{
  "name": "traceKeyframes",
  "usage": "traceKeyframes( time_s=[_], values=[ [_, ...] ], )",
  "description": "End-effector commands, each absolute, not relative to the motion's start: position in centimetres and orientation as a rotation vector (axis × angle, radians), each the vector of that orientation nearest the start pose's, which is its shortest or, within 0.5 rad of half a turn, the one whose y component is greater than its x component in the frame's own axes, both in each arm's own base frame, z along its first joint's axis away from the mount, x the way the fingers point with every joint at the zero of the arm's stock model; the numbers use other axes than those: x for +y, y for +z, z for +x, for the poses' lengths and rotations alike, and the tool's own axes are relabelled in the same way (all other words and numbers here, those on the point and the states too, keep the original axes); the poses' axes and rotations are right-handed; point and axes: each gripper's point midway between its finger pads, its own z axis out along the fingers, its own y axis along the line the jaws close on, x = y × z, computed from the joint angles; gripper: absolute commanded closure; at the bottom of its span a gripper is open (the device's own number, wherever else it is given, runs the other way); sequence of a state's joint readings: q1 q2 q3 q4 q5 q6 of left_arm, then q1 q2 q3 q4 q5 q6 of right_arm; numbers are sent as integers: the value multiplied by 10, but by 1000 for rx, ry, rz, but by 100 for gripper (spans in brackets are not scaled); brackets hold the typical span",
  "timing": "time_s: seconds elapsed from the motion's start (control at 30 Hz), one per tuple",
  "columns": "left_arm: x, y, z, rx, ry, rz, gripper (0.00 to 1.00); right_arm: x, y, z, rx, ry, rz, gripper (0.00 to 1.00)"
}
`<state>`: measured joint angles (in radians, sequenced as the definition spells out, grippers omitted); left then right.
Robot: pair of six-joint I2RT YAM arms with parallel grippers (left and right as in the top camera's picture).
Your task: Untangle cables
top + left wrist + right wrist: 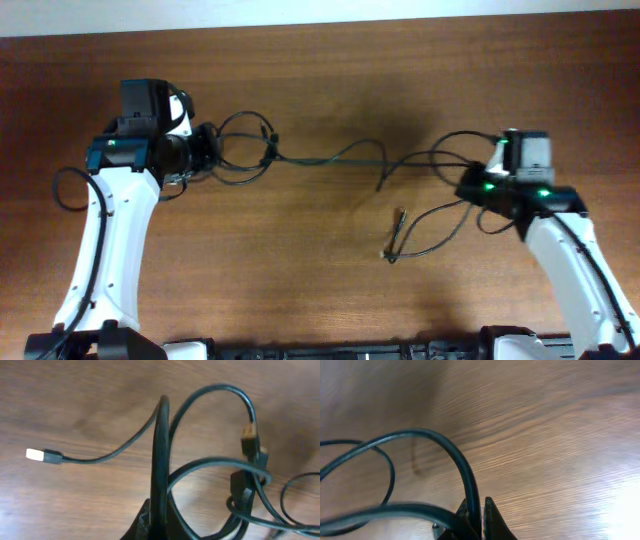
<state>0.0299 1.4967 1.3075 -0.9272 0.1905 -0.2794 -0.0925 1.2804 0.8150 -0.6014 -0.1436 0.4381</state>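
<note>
Brown wood-grain table [320, 90] fills the overhead view, with a pale strip along the top edge.

The left arm [110, 230] rises from the lower left of the frame and bends right at its wrist. Its left gripper [205, 148] points toward the centre. The right arm [575, 260] climbs from the lower right corner and leans inward, with the right gripper [470, 185] facing left.

The cables [330, 158] are thin and black. They run across the middle of the table between the two grippers. They bunch into overlapping loops just beside the left gripper, cross in a wavy line at centre, and loop again near the right gripper. One strand drops to the lower centre and ends in a small plug [400, 214].

In the left wrist view a pale-tipped plug [35, 454] lies at the left, and a second plug [248, 435] sits in the tangle at the right.

Both grippers have their jaws closed narrow. The left gripper [159, 515] pinches a strand that rises straight up the frame. The right gripper [481, 515] clamps a strand that arches away to the left.
</note>
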Motion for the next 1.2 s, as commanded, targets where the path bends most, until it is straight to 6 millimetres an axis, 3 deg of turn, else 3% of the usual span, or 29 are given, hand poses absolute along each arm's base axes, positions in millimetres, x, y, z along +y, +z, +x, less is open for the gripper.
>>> traceKeyframes(
  time_s=[0.0, 0.07, 0.17, 0.2, 0.27, 0.37, 0.47, 0.6, 0.8, 0.9, 1.0, 1.17],
  values=[
    [24, 181, 368, 2572, -172, -603, 100, -90, 94, 292, 2449, 56, 1025, 96],
    [27, 181, 368, 2545, -197, -718, 100, -99, 92, 286, 2439, 91, 1089, 96],
    [14, 184, 372, 2523, -319, -777, 100, -82, 93, 289, 2453, 280, 1081, 84],
    [3, 187, 375, 2523, -411, -748, 100, -67, 96, 293, 2471, 378, 1010, 64],
    [-19, 193, 379, 2522, -535, -663, 100, -50, 99, 299, 2489, 457, 927, 37],
    [-40, 196, 381, 2528, -573, -590, 100, -26, 102, 305, 2523, 508, 792, 22],
    [-69, 199, 381, 2536, -611, -517, 100, 24, 110, 311, 2561, 634, 529, 19],
    [-99, 207, 386, 2500, -703, -575, 100, 83, 119, 315, 2559, 713, 263, 7],
    [-112, 213, 386, 2432, -886, -963, 100, 151, 134, 311, 2503, 802, -31, 6],
    [-128, 218, 380, 2428, -1059, -1119, 100, 179, 141, 312, 2447, 840, -146, 5],
    [-143, 225, 372, 2444, -1204, -1187, 100, 199, 140, 317, 2421, 882, -169, 5],
    [-150, 229, 368, 2430, -1299, -1327, 100, 223, 119, 325, 2484, 1004, 43, 1]
  ],
)
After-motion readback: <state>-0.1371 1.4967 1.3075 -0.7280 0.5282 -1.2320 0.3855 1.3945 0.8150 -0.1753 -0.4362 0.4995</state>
